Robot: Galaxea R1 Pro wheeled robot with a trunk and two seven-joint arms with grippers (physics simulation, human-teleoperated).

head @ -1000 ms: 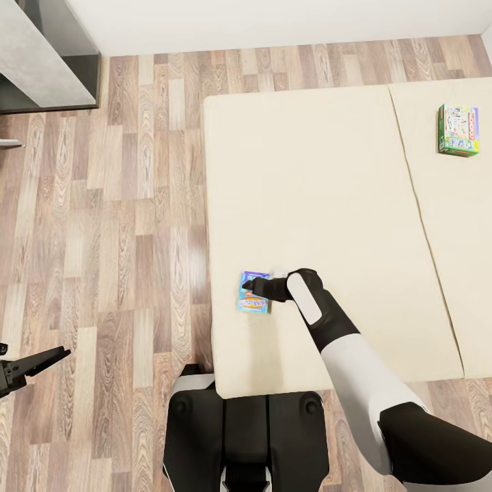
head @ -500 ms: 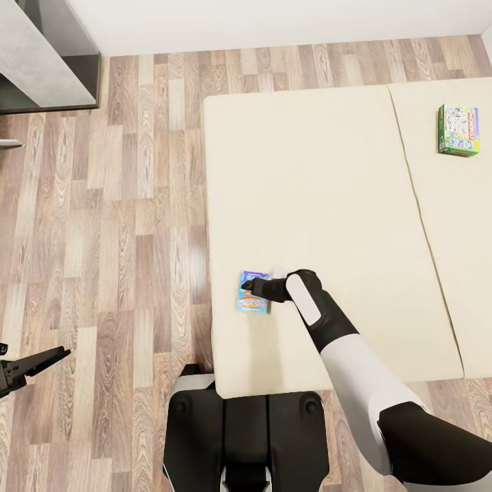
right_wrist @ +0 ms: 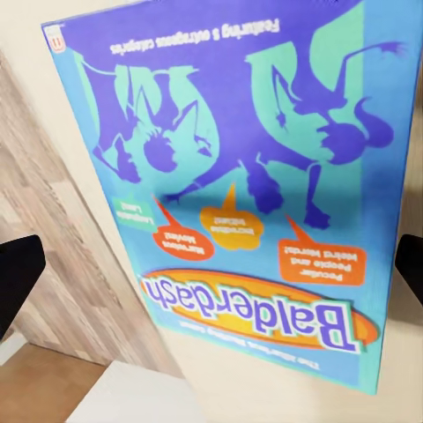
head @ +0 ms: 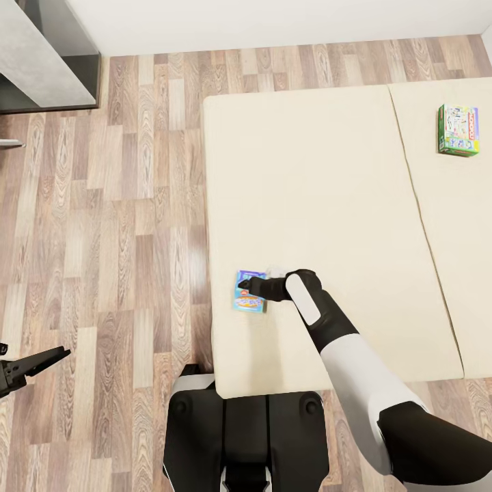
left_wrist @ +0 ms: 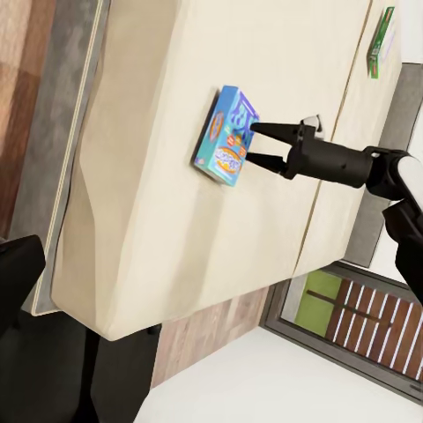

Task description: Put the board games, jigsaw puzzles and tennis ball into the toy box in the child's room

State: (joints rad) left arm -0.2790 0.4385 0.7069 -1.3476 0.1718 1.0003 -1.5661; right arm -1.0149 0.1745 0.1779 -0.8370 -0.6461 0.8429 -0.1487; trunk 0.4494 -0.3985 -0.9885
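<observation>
A blue Balderdash board game (head: 249,305) lies near the front left corner of the cream bed (head: 328,178), slightly tilted. My right gripper (head: 247,290) is open at it, one finger on each side of the box. The left wrist view shows both fingertips (left_wrist: 256,129) touching the box (left_wrist: 224,139). In the right wrist view the box face (right_wrist: 229,176) is very close, with a black fingertip (right_wrist: 18,273) at each side. A green Monopoly game (head: 458,130) lies far back right on the bed. My left gripper (head: 34,365) hangs open and empty over the floor.
Wooden floor (head: 123,225) runs along the bed's left side. A grey cabinet (head: 41,55) stands at the back left by the white wall. My dark base (head: 246,437) is against the bed's front edge. A seam (head: 417,205) splits the mattress.
The blue board game has slid a little to the left and turned slightly under my right gripper's fingers. The left arm and the green game have not moved.
</observation>
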